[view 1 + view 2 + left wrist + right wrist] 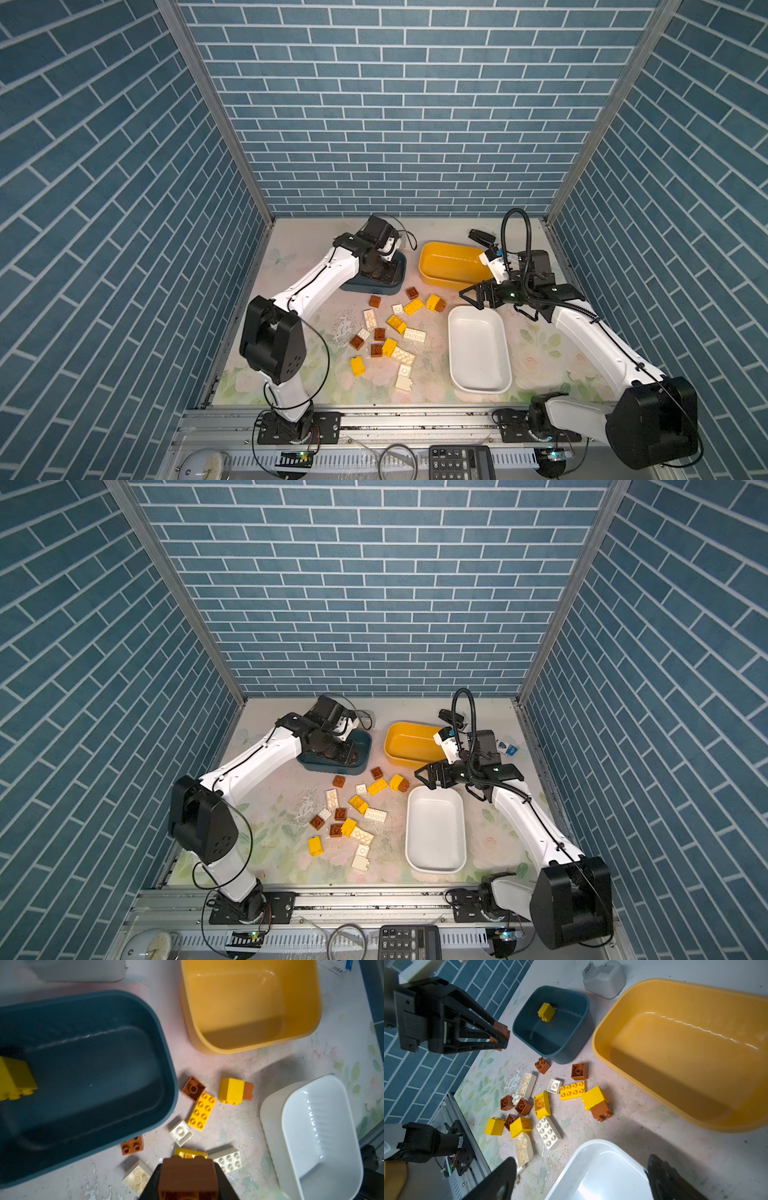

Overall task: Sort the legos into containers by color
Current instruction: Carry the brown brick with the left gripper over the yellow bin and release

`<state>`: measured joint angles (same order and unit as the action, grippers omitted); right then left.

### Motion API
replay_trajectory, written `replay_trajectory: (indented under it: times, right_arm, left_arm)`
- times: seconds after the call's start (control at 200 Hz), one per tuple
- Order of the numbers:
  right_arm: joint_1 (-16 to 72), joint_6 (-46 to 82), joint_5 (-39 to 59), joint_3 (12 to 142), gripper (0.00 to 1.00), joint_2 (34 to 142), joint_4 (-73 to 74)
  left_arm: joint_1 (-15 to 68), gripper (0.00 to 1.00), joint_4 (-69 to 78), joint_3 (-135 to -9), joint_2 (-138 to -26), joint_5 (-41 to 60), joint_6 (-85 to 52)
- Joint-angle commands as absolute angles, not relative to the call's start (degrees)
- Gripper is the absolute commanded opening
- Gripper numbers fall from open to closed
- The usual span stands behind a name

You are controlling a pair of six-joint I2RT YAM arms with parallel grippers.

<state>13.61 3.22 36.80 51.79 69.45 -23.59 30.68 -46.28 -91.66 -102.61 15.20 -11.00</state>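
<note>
In both top views the left claw hangs above the blue tub; the wrist housing hides its jaws here. The right claw stands with jaws apart and nothing between them, at the far rim of the white tub. The yellow tub sits just beyond this claw. The loose legos lie scattered on the worktop between the two claws, outside all three tubs. In the left wrist view the left claw is clamped on a brown brick, with a black finger against each side. The blue tub lies to one side of this claw and holds one yellow brick. The yellow tub is ahead of the claw and the white tub to the other side; both show bare floors. In the right wrist view the right claw is spread wide over a corner of the white tub. Ahead of it the loose legos rest on the worktop. Beyond them the left claw grips the brown brick near the blue tub, which contains the yellow brick. A grey tape dispenser stands beyond the blue tub.
</note>
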Motion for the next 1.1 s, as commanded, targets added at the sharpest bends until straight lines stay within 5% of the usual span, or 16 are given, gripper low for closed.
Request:
replay_trajectory:
  times: [0.0,0.625,0.75,0.975,1.095]
  right_arm:
    - [12.1,4.9,39.1,53.3,0.98,68.3,-22.3]
    - [9.2,4.4,36.1,52.1,0.98,66.5,-24.9]
    - [9.1,4.3,35.5,52.1,0.98,66.6,-25.6]
    - [9.1,4.1,35.9,52.2,0.98,66.2,-26.7]
    - [9.1,4.4,36.9,51.8,0.97,65.9,-26.7]
  left_arm:
    - [33.3,0.31,-43.4,-97.1,-108.1,15.8,-13.8]
    - [36.5,0.33,-34.3,-126.6,-136.5,6.2,-16.2]
    - [36.5,0.41,-34.9,-130.3,-139.8,4.2,-16.0]
    - [36.5,0.74,-43.4,-136.2,-139.5,3.2,-13.4]
    - [36.5,0.79,-48.4,-132.1,-133.7,3.8,-13.1]
